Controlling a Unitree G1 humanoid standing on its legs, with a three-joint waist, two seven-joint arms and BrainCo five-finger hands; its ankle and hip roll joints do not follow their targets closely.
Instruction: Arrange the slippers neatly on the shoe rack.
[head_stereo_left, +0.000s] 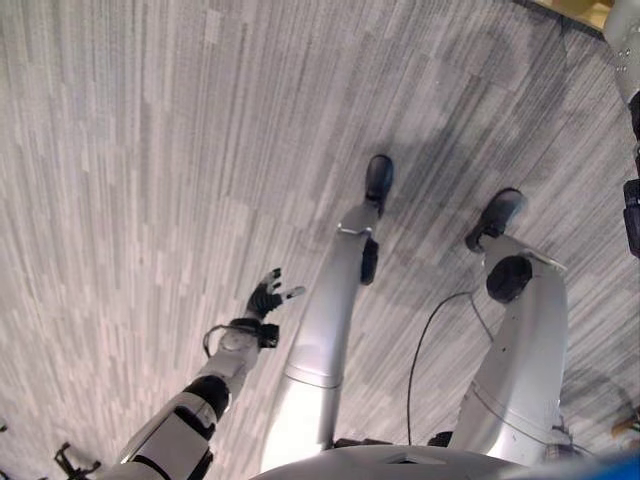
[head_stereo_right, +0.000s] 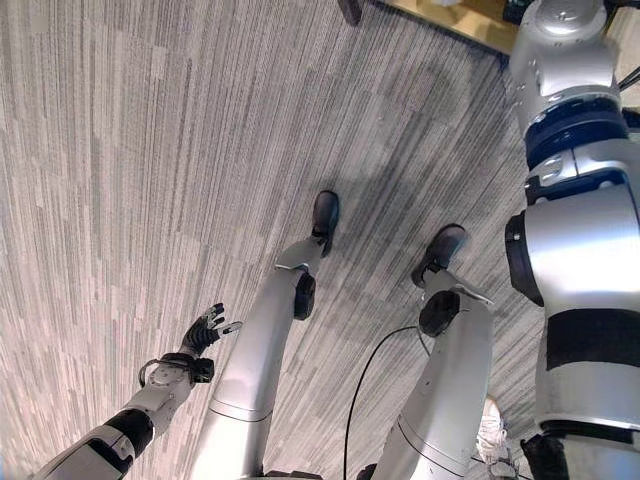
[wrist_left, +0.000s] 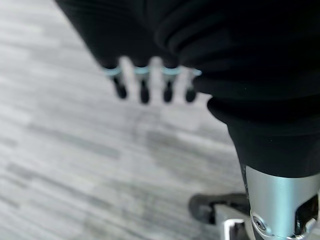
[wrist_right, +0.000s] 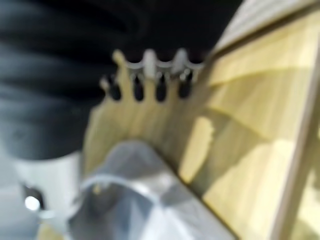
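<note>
Looking down, the left eye view shows the left hand (head_stereo_left: 266, 297) relaxed and empty over grey streaked carpet (head_stereo_left: 120, 150). Its wrist view shows straight, dark-tipped fingers (wrist_left: 143, 92). Beyond the right hand (wrist_right: 150, 80), fingers loosely extended and empty, lie pale smooth wooden boards (wrist_right: 250, 125), perhaps the rack. Only one grey slipper appears, so arranging seems undone.

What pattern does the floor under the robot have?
The carpet floor has thin grey and white streaks, clearest in the left eye view.

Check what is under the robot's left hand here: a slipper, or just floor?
Just floor: the left hand hangs with relaxed fingers over grey striped carpet, holding nothing. The right hand is over pale wooden boards; anything below those boards is covered.
</note>
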